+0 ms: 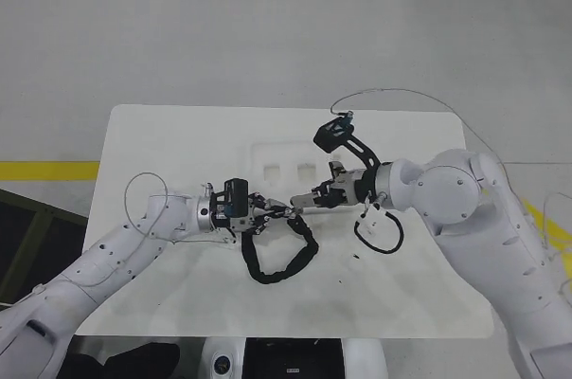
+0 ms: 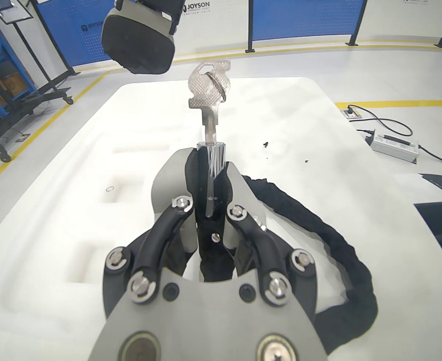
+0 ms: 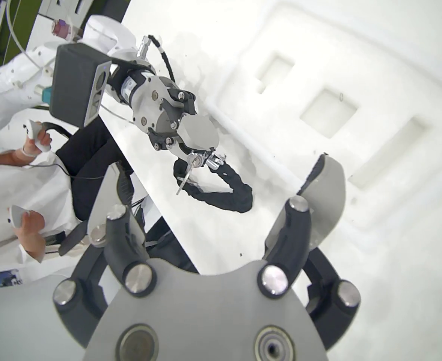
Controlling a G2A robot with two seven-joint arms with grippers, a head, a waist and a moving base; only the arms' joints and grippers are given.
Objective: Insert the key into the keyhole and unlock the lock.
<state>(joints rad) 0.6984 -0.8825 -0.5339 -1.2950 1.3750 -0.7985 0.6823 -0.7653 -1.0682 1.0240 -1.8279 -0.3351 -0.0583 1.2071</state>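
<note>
My left gripper [image 2: 207, 167] is shut on the chrome cylinder [image 2: 212, 159] of a cable lock, held well above the white table. The lock's black sleeved cable [image 2: 329, 242] loops down in the air beside it. A silver key [image 2: 208, 88] with a ring through its head sticks out of the cylinder's keyhole. My right gripper [image 3: 219, 178] is open, a short way from the key and not touching it; one of its pads [image 2: 138, 43] hangs beside the key head. In the top view the left gripper [image 1: 265, 214] and right gripper [image 1: 302, 200] face each other at mid-table over the cable loop [image 1: 281, 261].
A white foam tray [image 1: 258, 156] with several rectangular recesses lies on the table [image 1: 153, 142] just behind the grippers. A black cable loop [image 1: 381, 235] hangs under the right wrist. The table's front edge runs some way in front of the lock's cable.
</note>
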